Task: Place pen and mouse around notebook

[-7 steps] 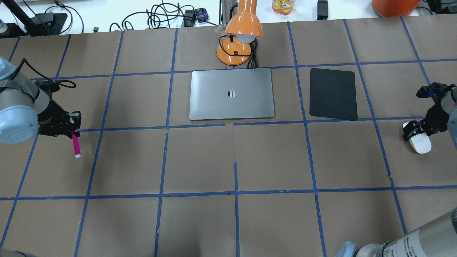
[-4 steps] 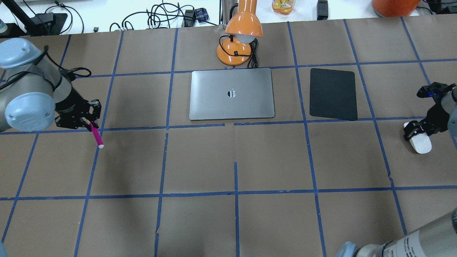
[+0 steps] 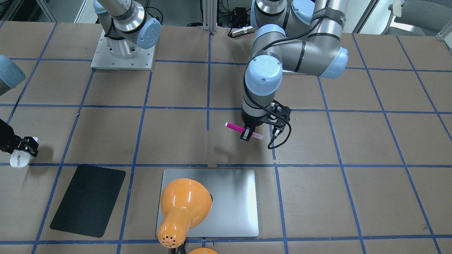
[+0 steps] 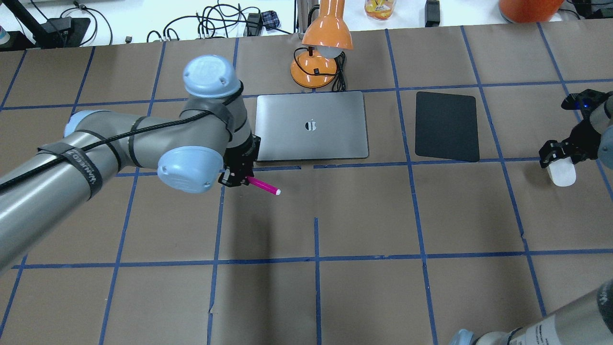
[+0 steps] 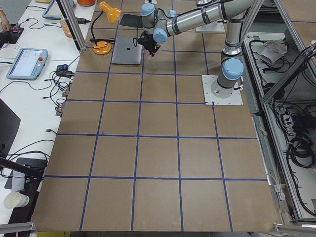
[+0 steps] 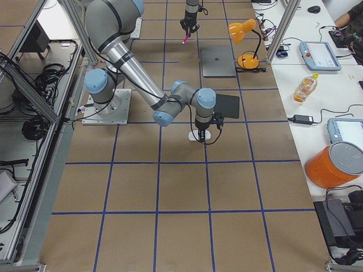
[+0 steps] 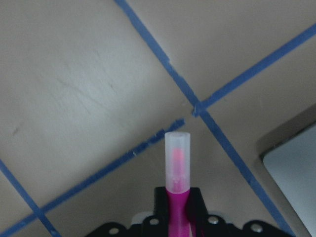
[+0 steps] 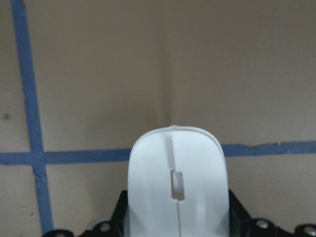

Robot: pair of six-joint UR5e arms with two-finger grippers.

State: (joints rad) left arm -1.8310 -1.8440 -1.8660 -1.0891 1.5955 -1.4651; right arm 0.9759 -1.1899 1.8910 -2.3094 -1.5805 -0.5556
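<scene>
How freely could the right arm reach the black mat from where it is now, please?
Probably yes. The right gripper, shut on the mouse, is off to one side of the black mat with only bare table between them. The left gripper with the pen is far off, near the laptop.

Table open near the notebook; lamp at its far edge.
I see bare table along the notebook's near edge and a strip between it and the black mat. The lamp's base sits just beyond the far edge, and my left arm crowds the notebook's left near corner.
</scene>
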